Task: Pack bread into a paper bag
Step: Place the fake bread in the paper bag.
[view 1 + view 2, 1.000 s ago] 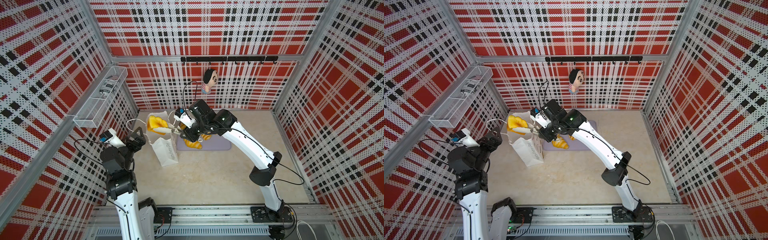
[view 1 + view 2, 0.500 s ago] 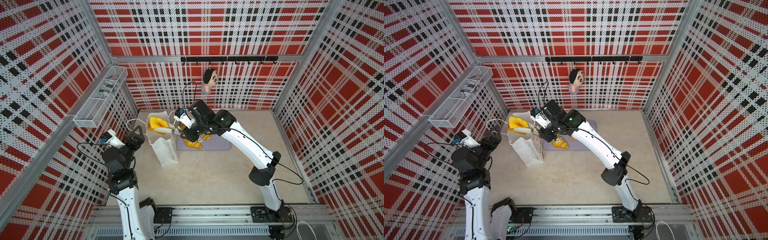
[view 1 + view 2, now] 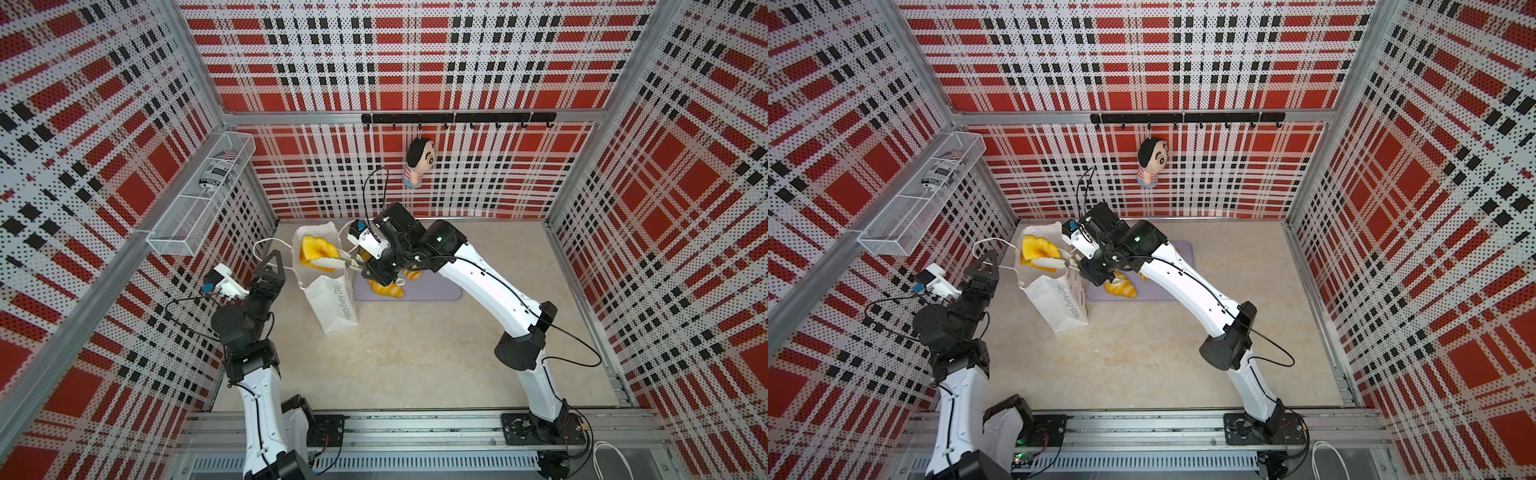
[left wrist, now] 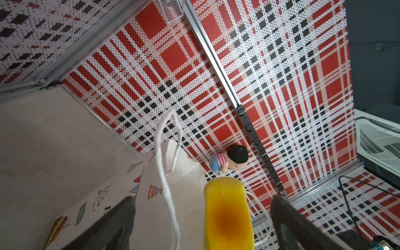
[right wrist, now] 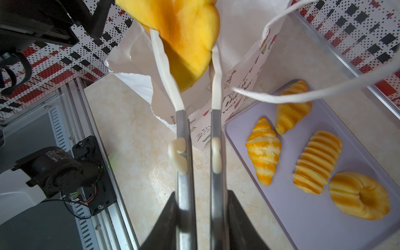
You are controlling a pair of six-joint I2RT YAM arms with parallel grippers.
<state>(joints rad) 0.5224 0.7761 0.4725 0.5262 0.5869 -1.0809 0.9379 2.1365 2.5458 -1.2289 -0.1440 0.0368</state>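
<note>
The white paper bag (image 3: 332, 303) (image 3: 1059, 303) stands open at the back left of the table. My right gripper (image 3: 370, 266) (image 5: 201, 201) is shut on metal tongs (image 5: 183, 129). Their white tips pinch the yellow toast block (image 3: 318, 253) (image 3: 1040, 251) (image 5: 179, 32) over the bag's mouth. My left gripper (image 3: 272, 266) (image 4: 203, 201) is open beside the bag, with a cord handle (image 4: 166, 194) hanging between its jaws, ungripped. On the lavender tray (image 5: 303, 216) lie two croissants (image 5: 263, 149) (image 5: 292, 108), a ridged long roll (image 5: 317, 160) and a ring bun (image 5: 359, 194).
A wire basket (image 3: 199, 195) juts from the left wall above my left arm. A doll (image 3: 417, 162) hangs from the hook rail (image 3: 457, 118) on the back wall. The tray (image 3: 432, 291) lies right of the bag, under my right arm. A metal rail (image 3: 415, 424) runs along the front.
My left arm has shifted slightly beside the bag, gripper still open. The right arm holds the tongs and toast block almost still over the bag.
</note>
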